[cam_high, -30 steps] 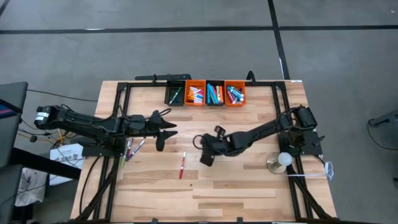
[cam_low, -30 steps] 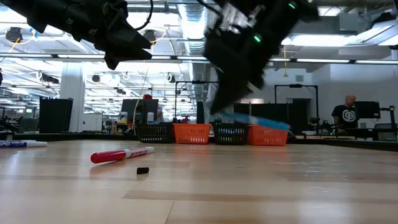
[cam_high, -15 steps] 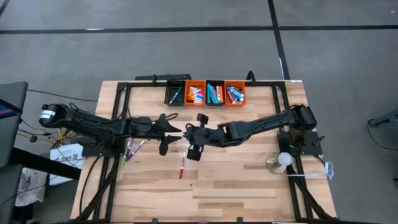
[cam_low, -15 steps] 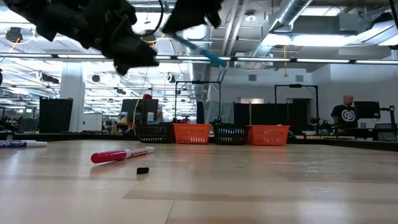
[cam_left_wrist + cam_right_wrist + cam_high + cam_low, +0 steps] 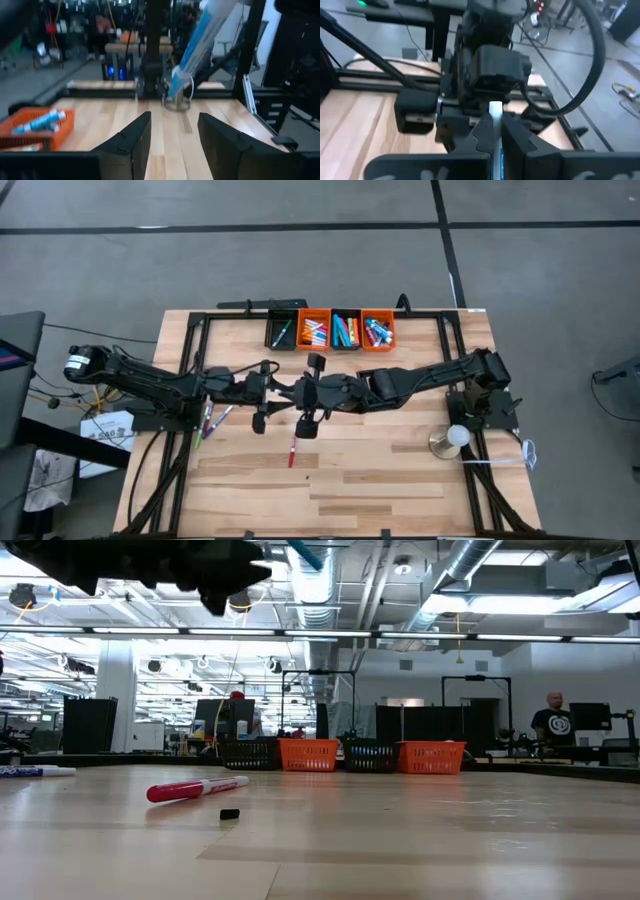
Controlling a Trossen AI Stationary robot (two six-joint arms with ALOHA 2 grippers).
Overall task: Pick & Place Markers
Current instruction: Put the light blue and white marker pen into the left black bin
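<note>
1. While the right gripper (image 5: pixel 495 131) clamps a thin blue capped marker (image 5: pixel 200 37) mid-air above the wooden table (image 5: pixel 400 470), the left gripper (image 5: pixel 172 132) faces it, half open, holding nothing.
2. For a clean handover, line the marker up between the left fingers (image 5: pixel 131 140) and close on it before releasing.
3. Red marker (image 5: pixel 294 447) lies below on the table; bins (image 5: pixel 332 330) sit at the far edge.

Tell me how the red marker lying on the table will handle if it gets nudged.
The red marker looks round and slim, lying flat on bare wood, so a sideways nudge would probably roll it. It seems rigid and light. Its glossy barrel may slip in a pinch.
</note>
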